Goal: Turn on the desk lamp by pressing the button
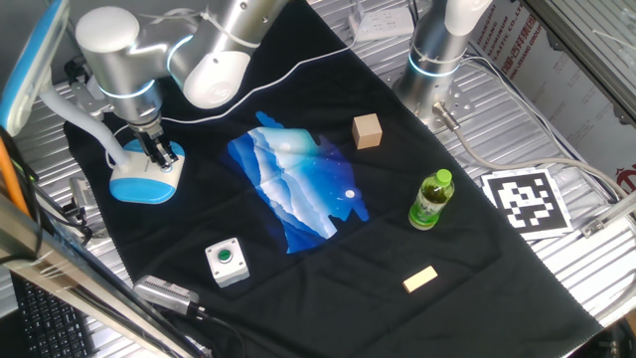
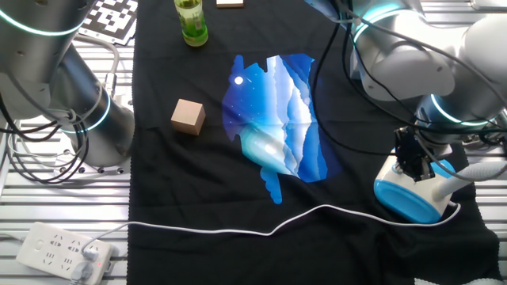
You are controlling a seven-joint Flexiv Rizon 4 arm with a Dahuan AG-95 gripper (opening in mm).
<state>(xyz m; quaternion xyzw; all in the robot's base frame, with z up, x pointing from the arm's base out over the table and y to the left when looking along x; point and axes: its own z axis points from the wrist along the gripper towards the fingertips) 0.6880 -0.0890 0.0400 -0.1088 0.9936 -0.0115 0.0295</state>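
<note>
The desk lamp's light-blue and white base (image 1: pixel 144 179) stands at the left of the black cloth; it also shows at the right in the other fixed view (image 2: pixel 410 198). Its thick white neck (image 1: pixel 83 124) bends up and away to the left. My gripper (image 1: pixel 159 152) points down with its dark fingertips on or just above the base's white top face, as the other fixed view (image 2: pixel 413 164) also shows. The fingers partly hide the button. The fingertips are closed together.
A blue-and-white patterned sheet (image 1: pixel 298 184) lies mid-cloth. Around it are a wooden cube (image 1: pixel 367 130), a green bottle (image 1: pixel 431 199), a green push-button on a white box (image 1: pixel 227 262) and a small wooden block (image 1: pixel 420 279). A white cable (image 2: pixel 238 229) crosses the cloth's edge.
</note>
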